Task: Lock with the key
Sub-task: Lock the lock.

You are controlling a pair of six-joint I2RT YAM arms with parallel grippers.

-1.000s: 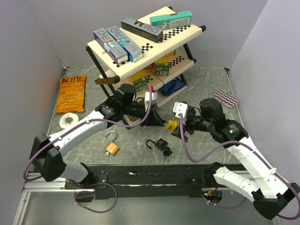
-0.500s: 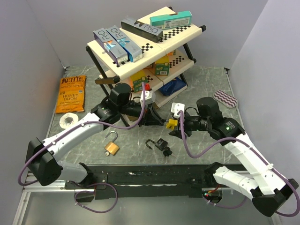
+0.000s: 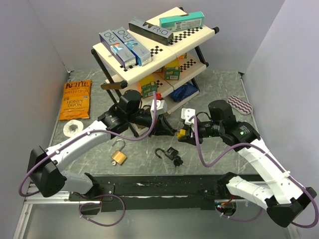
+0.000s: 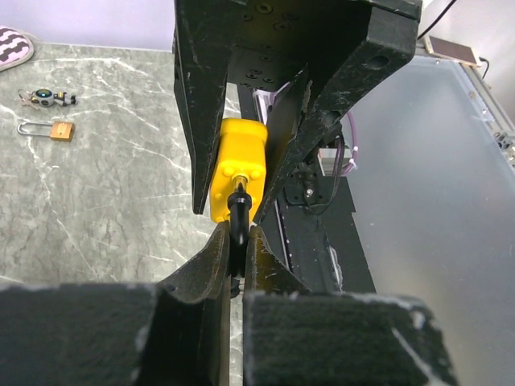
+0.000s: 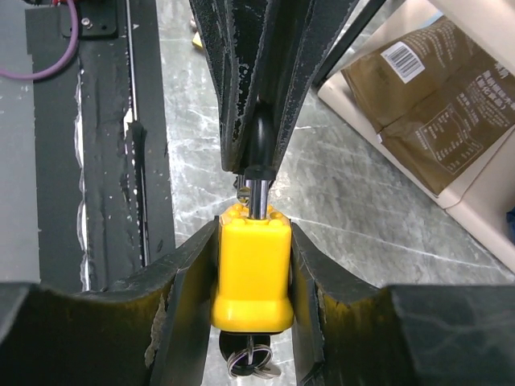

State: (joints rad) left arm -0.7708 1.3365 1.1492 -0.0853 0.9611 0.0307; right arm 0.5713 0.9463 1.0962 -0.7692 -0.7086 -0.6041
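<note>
A robotics lab test cell: plain grey walls box in a marbled tabletop, a cabled left arm and right arm bolt to a rail, a checkerboard-marked rack behind.

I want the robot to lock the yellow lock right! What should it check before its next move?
1. The left gripper pinches the shackle: ok.
2. The right gripper has its fingers against both sides of the yellow padlock: ok.
3. The key sits fully in the keyhole underneath: cannot tell, it only peeks out below the body.
4. The shackle is pushed all the way into the body: cannot tell.
5. The brass padlock and the black padlock lie on the table apart from both grippers: ok.
</note>
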